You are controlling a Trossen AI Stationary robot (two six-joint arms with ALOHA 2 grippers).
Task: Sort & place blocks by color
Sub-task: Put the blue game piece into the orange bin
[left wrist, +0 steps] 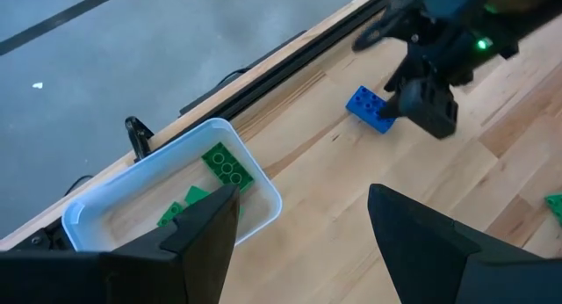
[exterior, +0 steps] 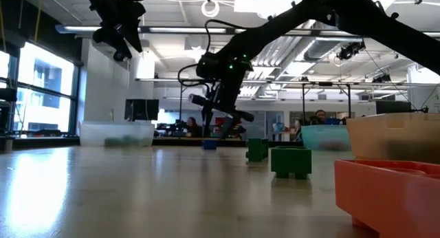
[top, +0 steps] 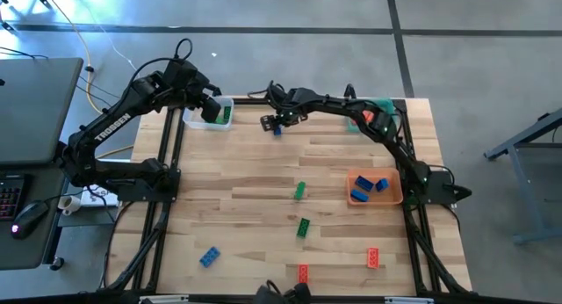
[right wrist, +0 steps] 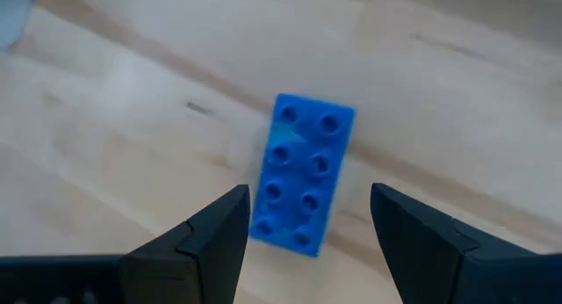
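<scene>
A blue studded block (right wrist: 301,174) lies flat on the wood near the table's far edge (top: 277,131). My right gripper (right wrist: 309,194) hovers just above it, open, one finger on either side and neither touching. My left gripper (left wrist: 303,199) is open and empty above the clear tray (left wrist: 105,218), which holds green blocks (left wrist: 227,166). More blocks lie loose on the table: two green (top: 299,191) (top: 303,227), one blue (top: 208,256), two red (top: 303,271) (top: 373,257). The orange tray (top: 392,196) holds blue blocks (top: 364,188).
The teal tray (top: 383,104) sits at the far right corner, partly under my right arm, with something red in it. The clear tray (top: 195,119) is at the far left. Black frame rails (top: 167,163) run along the table's sides. Bare wood lies mid-table.
</scene>
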